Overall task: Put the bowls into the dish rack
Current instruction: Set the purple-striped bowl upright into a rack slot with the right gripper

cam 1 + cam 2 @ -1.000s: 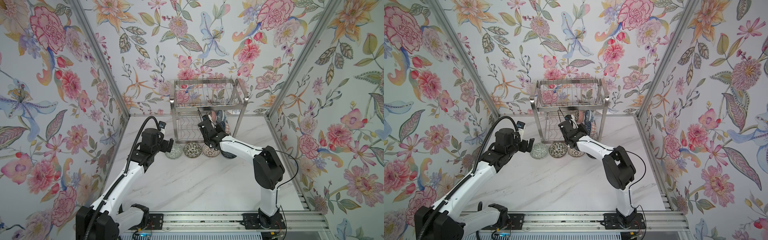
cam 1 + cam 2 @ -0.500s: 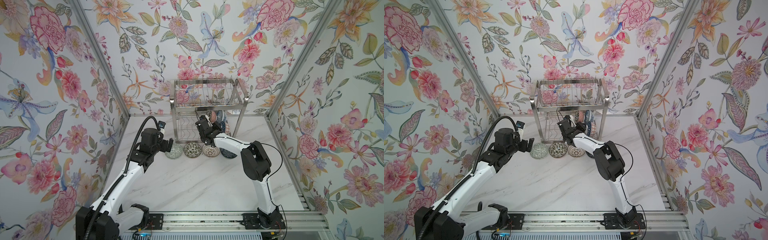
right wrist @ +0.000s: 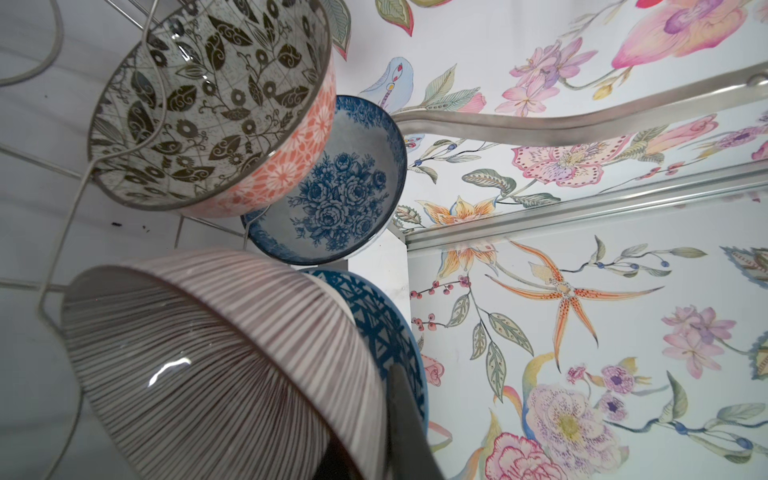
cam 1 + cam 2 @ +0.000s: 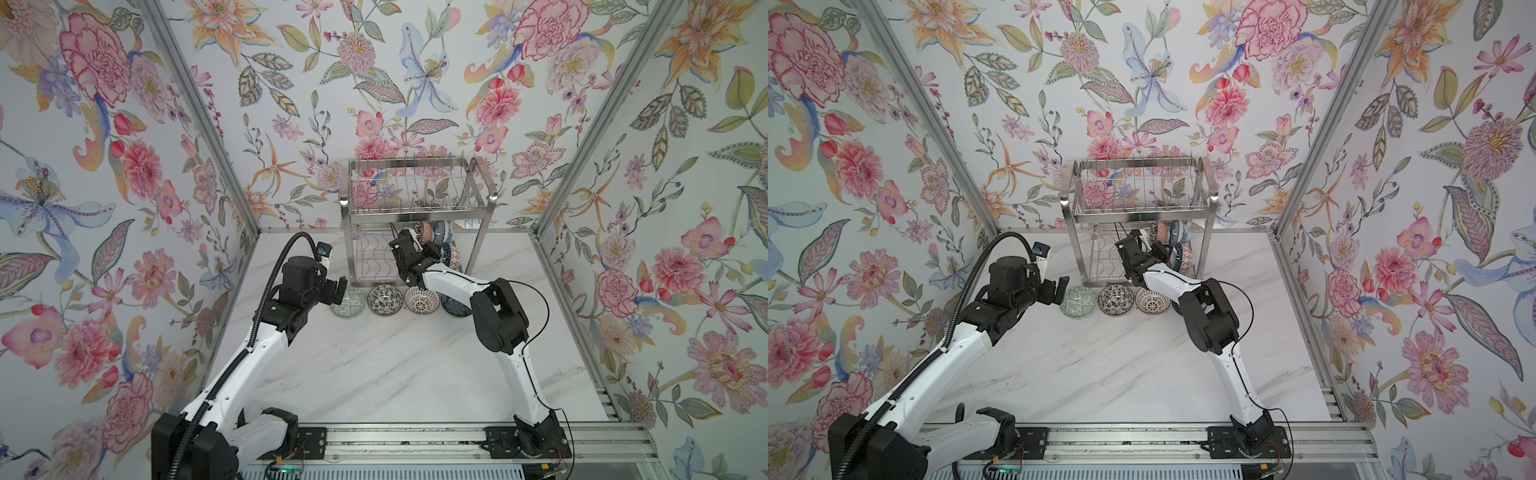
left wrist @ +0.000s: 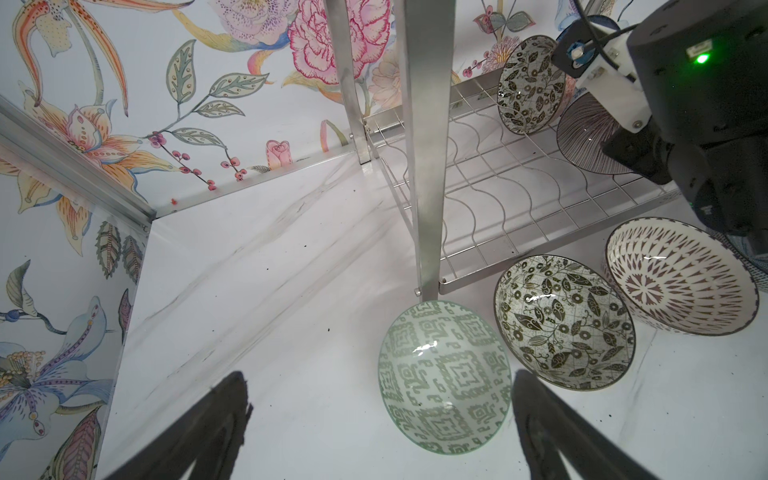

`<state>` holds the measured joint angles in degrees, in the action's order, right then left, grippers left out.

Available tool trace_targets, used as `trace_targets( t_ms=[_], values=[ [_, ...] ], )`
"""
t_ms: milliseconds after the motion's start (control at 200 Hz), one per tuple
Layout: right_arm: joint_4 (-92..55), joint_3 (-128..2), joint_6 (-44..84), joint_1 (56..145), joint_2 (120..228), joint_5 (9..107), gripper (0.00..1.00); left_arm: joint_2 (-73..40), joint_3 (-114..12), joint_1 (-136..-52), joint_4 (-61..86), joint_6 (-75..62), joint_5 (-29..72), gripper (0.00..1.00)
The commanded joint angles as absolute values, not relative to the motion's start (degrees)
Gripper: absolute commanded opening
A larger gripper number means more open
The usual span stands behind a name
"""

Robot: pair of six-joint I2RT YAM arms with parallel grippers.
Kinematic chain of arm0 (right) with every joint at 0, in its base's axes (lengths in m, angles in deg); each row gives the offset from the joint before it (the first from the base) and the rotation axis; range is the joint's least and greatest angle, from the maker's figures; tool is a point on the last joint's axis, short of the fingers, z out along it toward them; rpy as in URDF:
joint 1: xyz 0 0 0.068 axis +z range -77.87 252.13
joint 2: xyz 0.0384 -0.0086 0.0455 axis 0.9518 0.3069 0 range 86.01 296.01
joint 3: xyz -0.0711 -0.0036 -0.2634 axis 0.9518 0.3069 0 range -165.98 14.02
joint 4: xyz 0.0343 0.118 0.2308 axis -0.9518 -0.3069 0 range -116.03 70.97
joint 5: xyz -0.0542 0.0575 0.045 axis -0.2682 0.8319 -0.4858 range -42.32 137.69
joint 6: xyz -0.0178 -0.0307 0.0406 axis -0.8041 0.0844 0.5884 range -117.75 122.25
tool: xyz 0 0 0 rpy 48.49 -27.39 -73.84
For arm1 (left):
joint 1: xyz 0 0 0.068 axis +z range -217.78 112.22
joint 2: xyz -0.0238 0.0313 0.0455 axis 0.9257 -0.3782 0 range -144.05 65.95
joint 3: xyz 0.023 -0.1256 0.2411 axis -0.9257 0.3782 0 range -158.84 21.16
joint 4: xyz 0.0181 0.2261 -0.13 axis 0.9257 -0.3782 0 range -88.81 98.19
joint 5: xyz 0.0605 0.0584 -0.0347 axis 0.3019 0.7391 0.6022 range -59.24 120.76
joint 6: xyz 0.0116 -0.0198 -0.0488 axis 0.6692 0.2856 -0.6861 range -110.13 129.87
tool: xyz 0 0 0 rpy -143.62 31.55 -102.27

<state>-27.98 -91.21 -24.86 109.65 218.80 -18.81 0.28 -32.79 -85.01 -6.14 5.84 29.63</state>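
Observation:
The dish rack [image 4: 415, 212] [image 4: 1138, 212] stands at the back of the table. My right gripper [image 4: 432, 251] [image 4: 1160, 251] [image 3: 370, 444] reaches into its lower shelf [image 5: 498, 195], shut on the rim of a pink‑lined bowl [image 3: 216, 361] [image 5: 586, 137] held on edge. Beside it in the rack stand a black‑and‑white floral bowl [image 3: 208, 104] [image 5: 530, 83], a blue floral bowl [image 3: 336, 187] and a blue triangle bowl [image 3: 382, 328]. My left gripper [image 4: 336, 291] [image 4: 1059, 291] [image 5: 380, 382] is open and empty, just left of a green patterned bowl [image 5: 444, 378] [image 4: 348, 302].
On the table in front of the rack, right of the green bowl, sit a black‑and‑white floral bowl [image 4: 385, 300] [image 5: 563, 322], a triangle‑patterned bowl [image 4: 422, 300] [image 5: 681, 276] and a blue bowl [image 4: 455, 305], partly under my right arm. The rack's front left leg [image 5: 428, 166] stands close to the green bowl. Flowered walls enclose the table.
My right gripper has moved a little further back into the lower shelf with the bowl, and its elbow has swung left. The left arm has stayed still.

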Motion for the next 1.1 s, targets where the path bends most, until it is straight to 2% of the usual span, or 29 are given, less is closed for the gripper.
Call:
trace_targets(
  t_ms=[0,250,671,846,886,1001,1056,1096],
  values=[
    [-26.24,-93.97,-25.77,109.58,220.4,-20.42,0.0,0.81,-32.26,-84.35,-5.7,5.74,29.01,0.99],
    [-26.31,-95.73,-26.93,110.1,221.99,-20.08,0.02,0.64,-32.27,-84.3,-5.7,5.71,29.0,0.99],
    [-29.44,-95.64,-24.43,110.19,221.24,-18.13,0.22,0.62,-32.37,-84.25,-5.92,5.74,28.65,0.99],
    [-30.76,-94.32,-23.64,110.1,218.77,-17.76,0.33,0.3,-32.86,-84.21,-6.31,5.65,28.13,0.99],
    [-31.5,-94.11,-23.07,110.14,217.99,-17.44,0.37,0.11,-33.15,-84.23,-6.56,5.65,27.97,0.99],
    [-35.16,-93.56,-20.83,110.74,214.55,-13.95,0.78,-0.4,-34.14,-84.25,-7.62,5.31,27.95,0.99],
    [-36.88,-93.0,-20.04,111.22,212.73,-11.59,0.91,-0.5,-34.36,-84.22,-8.0,4.68,27.71,0.99],
    [-37.9,-92.24,-19.37,111.76,211.26,-9.7,0.97,-0.67,-34.7,-84.28,-8.47,4.14,27.26,0.99]
  ],
)
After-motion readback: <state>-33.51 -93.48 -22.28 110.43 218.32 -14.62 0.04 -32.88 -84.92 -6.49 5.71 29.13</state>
